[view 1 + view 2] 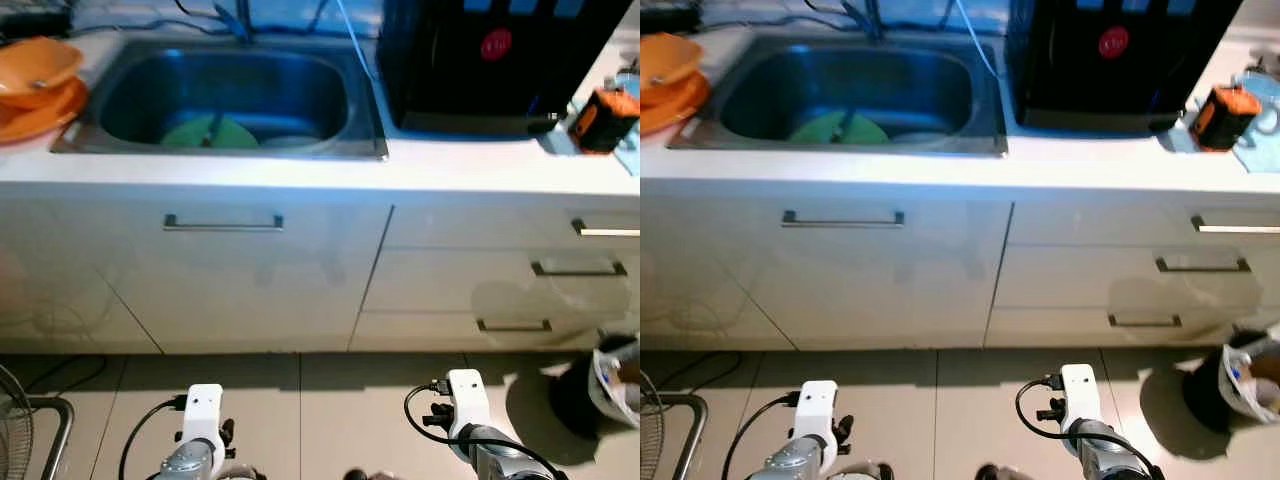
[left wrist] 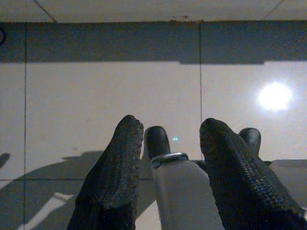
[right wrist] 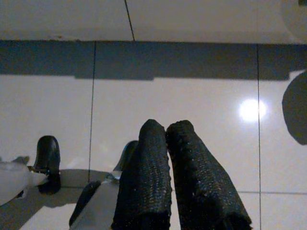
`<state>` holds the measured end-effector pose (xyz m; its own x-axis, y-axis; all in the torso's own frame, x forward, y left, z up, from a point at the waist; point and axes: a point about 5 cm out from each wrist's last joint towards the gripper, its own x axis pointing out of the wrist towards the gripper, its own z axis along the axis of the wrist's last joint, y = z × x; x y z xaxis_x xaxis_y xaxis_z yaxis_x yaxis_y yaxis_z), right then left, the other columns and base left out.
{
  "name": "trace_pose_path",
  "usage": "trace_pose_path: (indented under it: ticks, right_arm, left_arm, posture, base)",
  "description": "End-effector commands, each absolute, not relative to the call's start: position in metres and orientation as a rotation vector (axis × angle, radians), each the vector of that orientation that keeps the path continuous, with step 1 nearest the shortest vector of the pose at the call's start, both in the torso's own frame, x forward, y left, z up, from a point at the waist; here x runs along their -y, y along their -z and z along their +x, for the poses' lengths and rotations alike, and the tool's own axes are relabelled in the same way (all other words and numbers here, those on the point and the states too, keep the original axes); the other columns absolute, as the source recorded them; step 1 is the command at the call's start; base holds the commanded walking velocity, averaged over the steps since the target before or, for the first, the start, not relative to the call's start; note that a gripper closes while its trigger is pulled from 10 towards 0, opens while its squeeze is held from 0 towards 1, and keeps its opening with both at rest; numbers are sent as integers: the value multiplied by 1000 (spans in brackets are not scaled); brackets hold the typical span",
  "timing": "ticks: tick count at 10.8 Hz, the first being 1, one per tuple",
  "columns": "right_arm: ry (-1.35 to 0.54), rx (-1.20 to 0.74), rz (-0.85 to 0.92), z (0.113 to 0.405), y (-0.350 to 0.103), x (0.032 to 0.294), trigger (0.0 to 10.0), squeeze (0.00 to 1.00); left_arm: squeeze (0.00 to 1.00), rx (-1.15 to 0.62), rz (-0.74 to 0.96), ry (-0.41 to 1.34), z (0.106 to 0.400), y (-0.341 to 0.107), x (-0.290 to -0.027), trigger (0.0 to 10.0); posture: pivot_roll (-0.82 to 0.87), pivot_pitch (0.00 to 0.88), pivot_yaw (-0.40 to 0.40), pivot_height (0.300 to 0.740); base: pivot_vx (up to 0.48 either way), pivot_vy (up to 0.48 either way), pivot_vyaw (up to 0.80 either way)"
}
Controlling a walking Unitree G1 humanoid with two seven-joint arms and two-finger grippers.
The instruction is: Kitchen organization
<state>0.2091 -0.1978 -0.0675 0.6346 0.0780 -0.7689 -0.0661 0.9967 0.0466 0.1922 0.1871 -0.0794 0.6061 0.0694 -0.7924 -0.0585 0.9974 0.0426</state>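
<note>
Both of your arms hang low over the tiled floor: the left hand has its fingers spread and empty, the right hand is pressed closed on nothing. Up ahead of them, nothing looks tidied yet. A green plate lies in the sink, and orange bowls sit stacked on the white counter beyond your left hand.
</note>
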Motion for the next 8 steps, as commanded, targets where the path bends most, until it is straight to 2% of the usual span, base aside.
trace_pose_path:
  ticks: [1,8]
  right_arm:
    - [-76,-892,19,206,69,199,10000,0]
    - [-93,-904,9,201,72,199,10000,0]
  left_arm:
    - [0,-945,26,-65,187,82,-186,10000]
    - [0,-953,43,-56,185,83,-187,10000]
  posture:
    - [17,36,-40,740]
    - [31,29,-39,740]
  base:
    - [0,0,0]
    - [0,0,0]
